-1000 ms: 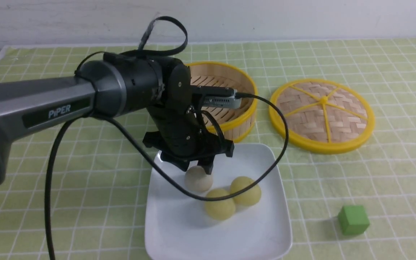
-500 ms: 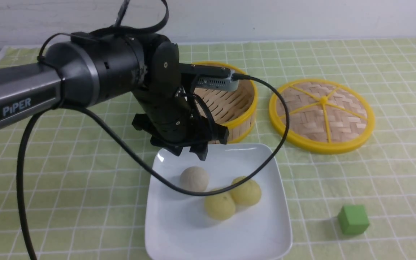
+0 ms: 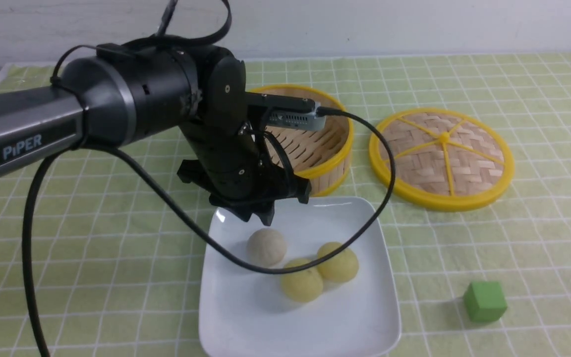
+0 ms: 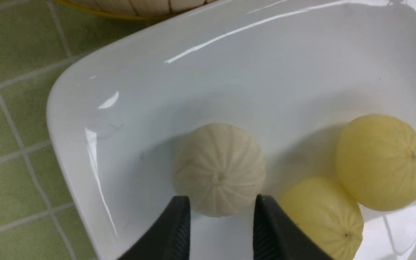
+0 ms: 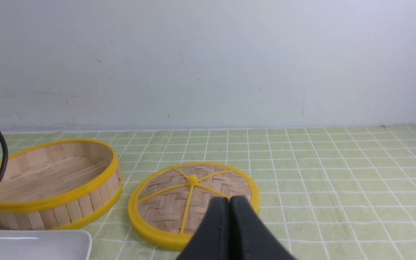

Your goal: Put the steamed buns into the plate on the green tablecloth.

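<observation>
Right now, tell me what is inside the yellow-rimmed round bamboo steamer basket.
Only bare slats show inside the yellow-rimmed round bamboo steamer basket. Its near wall hides a strip of floor, and in the front view the black left arm covers one side.

The one word I can read is "PiPER", in pale letters on a dark strip along the grey casing of my left arm (image 3: 18,124) (the front view shows it plainly, slightly slanted).

bamboo steamer basket (image 3: 315,144), woven lid (image 3: 441,157), green cube (image 3: 485,301)
</observation>
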